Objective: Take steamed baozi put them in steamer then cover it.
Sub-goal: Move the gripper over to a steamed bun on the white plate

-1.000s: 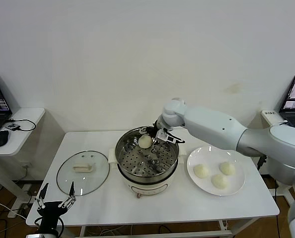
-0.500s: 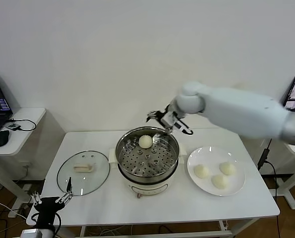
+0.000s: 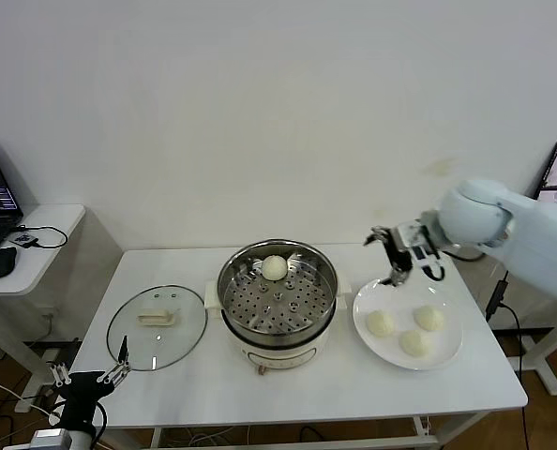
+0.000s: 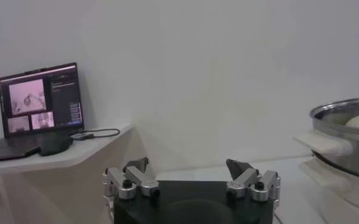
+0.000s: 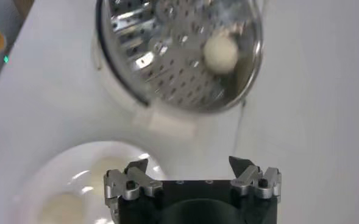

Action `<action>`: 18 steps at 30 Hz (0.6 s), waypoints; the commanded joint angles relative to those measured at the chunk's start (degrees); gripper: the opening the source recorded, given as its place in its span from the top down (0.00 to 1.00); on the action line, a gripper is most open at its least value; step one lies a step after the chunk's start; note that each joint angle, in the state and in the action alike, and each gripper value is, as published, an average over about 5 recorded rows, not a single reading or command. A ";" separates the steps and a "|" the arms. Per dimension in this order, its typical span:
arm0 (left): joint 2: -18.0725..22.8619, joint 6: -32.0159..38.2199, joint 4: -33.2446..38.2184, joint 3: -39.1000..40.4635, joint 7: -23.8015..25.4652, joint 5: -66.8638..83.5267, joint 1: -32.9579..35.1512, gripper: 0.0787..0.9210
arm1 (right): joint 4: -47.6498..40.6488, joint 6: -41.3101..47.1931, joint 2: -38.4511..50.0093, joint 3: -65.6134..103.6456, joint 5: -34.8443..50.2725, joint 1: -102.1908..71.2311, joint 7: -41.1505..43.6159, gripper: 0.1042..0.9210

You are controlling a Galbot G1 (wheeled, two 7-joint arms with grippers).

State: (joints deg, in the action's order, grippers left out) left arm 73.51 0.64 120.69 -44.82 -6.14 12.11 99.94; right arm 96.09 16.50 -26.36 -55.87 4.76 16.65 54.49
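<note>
One bun (image 3: 275,267) sits at twelve o'clock inside the steamer (image 3: 277,302); three buns (image 3: 414,328) wait on the plate (image 3: 450,352) at three o'clock. The right gripper (image 3: 397,251) hovers above the plate, jaws spread and empty. The left gripper (image 3: 89,380) idles, jaws spread. The lid (image 3: 157,326) lies on the table at nine o'clock, not yet placed

no readable text, laptop screens too small to read
</note>
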 commanded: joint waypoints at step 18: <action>-0.63 -0.28 -1.06 -3.68 0.48 0.59 0.53 0.12 | -22.08 -2.46 -13.88 11.40 -11.02 -20.68 2.21 0.12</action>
State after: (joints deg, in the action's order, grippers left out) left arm 72.97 0.42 119.70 -48.02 -5.66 12.65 100.45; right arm 81.04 14.53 -33.68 -46.59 -4.34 -0.36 56.25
